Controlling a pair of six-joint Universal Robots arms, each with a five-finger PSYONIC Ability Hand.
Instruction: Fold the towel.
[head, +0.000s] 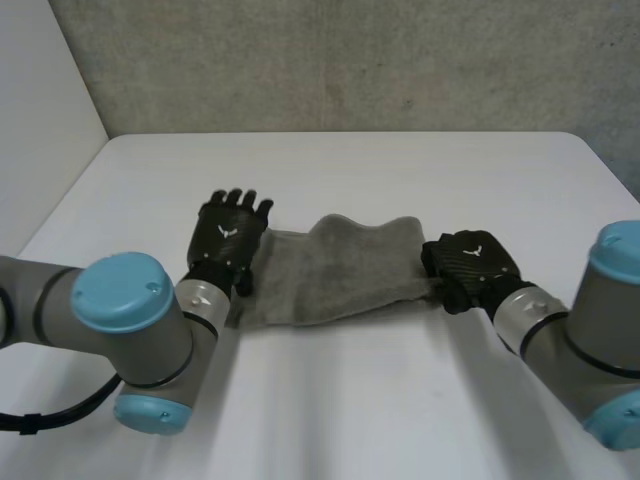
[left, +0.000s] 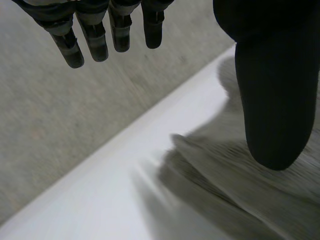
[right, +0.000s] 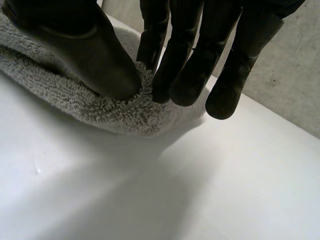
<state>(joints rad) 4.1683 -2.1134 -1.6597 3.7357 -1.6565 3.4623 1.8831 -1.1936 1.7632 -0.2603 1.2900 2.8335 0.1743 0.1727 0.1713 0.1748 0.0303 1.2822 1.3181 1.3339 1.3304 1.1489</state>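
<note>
- Wide bare stretches of white desk (head: 350, 160) beyond and in front of the grey towel (head: 330, 270); far desk edge right against a grey wall (head: 350, 60).
- Towel bunched and doubled over mid-desk, lying between both hands, far edge humped up.
- Left robot hand (head: 230, 235) at the towel's left end, palm down, fingers (left: 95, 42) straight and spread, pointing toward the wall; thumb (left: 275, 100) over the cloth, contact unclear.
- Right robot hand (head: 470, 265) at the towel's right end, thumb (right: 95, 55) and fingers (right: 175, 65) pinching the rolled edge.
- Left arm (head: 130, 320) and right arm (head: 590, 330) low over the near desk, either side of the towel.
</note>
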